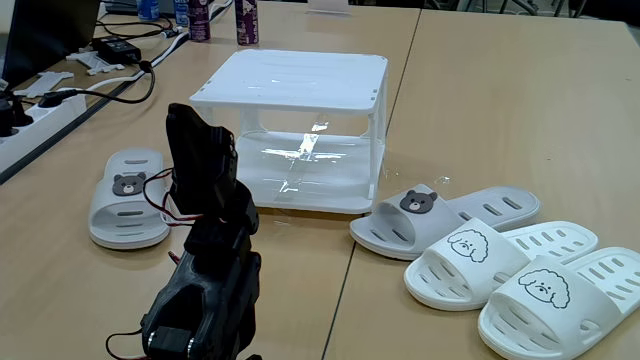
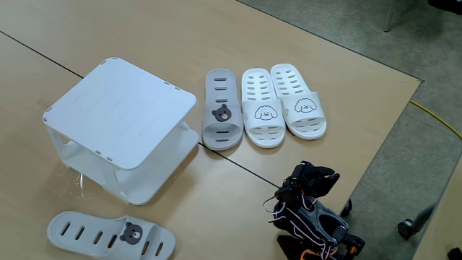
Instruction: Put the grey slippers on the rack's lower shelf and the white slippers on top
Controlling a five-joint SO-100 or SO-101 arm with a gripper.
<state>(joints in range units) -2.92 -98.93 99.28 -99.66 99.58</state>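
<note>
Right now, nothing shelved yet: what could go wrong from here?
1. The grey slippers are split: one lies left of the rack, the other on its right, touching a white slipper. Grabbing that one may drag its neighbour.
2. The lower shelf sits under the top tier, so a slipper could catch the top tier's edge or a corner post going in.
3. The rack looks light; a push might slide it.

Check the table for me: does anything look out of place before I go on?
The grey slippers are split up: one lies alone on the far side of the rack from the others, while its mate sits beside the two white slippers. Both rack shelves are bare. Nothing looks damaged or spilled.
</note>
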